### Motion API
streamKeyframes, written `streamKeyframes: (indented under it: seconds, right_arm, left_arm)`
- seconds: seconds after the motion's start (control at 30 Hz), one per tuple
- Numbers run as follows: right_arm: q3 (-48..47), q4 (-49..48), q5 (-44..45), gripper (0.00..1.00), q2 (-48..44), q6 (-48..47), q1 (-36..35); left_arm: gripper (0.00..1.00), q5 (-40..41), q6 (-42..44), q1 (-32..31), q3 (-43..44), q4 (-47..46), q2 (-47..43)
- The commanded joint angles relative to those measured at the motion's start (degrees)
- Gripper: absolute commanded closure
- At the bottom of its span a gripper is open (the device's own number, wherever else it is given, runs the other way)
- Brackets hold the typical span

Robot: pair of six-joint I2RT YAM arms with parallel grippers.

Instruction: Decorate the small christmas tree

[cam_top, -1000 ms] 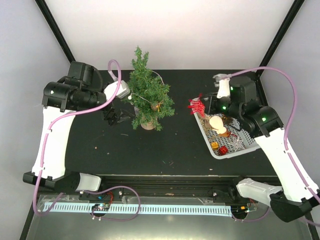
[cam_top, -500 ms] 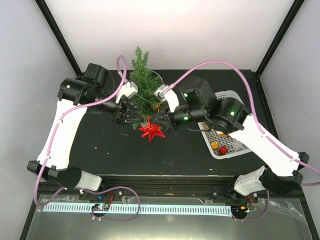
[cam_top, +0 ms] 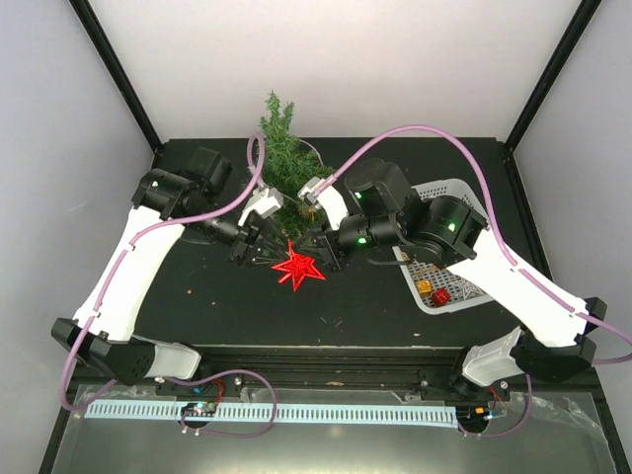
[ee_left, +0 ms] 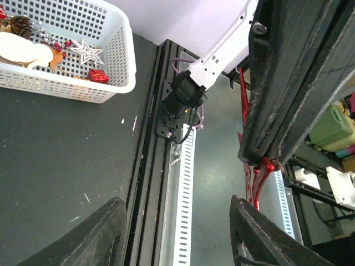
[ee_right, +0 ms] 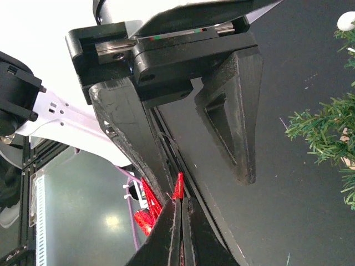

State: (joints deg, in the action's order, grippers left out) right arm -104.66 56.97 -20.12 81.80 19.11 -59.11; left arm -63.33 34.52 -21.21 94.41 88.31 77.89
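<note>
The small christmas tree point(cam_top: 280, 148) stands at the back of the black table, its lower half and stump hidden behind my arms; its branch tips show in the right wrist view point(ee_right: 324, 128). My right gripper point(cam_top: 323, 250) is shut on a red glitter star point(cam_top: 298, 268), held in front of the tree. In the right wrist view the right gripper point(ee_right: 182, 204) pinches the star point(ee_right: 148, 209). My left gripper point(cam_top: 247, 244) is open just left of the star, empty. In the left wrist view the left gripper point(ee_left: 177, 238) stands part open, the star point(ee_left: 256, 185) hanging beside its right finger.
A white basket point(cam_top: 472, 291) at the right holds ornaments; in the left wrist view the basket point(ee_left: 113, 55) shows a silver star point(ee_left: 86, 52), a red gift box point(ee_left: 97, 76) and a pine cone point(ee_left: 22, 23). The table's near edge has a black rail point(cam_top: 326, 355).
The right gripper has brought the red star from the basket to in front of the tree and raised it a little. The left gripper has swung down and in beside the star.
</note>
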Motion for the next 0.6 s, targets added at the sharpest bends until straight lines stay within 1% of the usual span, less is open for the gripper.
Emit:
streamKeyframes:
  seconds: [0.0, 0.23, 0.5, 0.57]
  right_arm:
    - [0.24, -0.37, 0.26, 0.99, 0.27, -1.36, -0.23]
    - [1.44, -0.04, -0.19, 0.99, 0.17, -1.74, -0.13]
    - [3.45, 0.60, 0.70, 0.99, -0.65, -2.39, -0.17]
    - [3.92, 0.39, 0.70, 0.99, -0.82, -2.33, -0.14]
  left_arm:
    - [0.48, -1.82, 1.17, -0.79, -0.19, 0.84, -1.68]
    - [0.47, -1.38, 1.07, -0.85, -0.64, 0.88, -2.11]
    - [0.39, 0.64, 1.15, -0.79, -0.63, 0.67, -1.95]
    - [0.35, 1.19, 1.16, -0.80, -0.67, 0.61, -1.99]
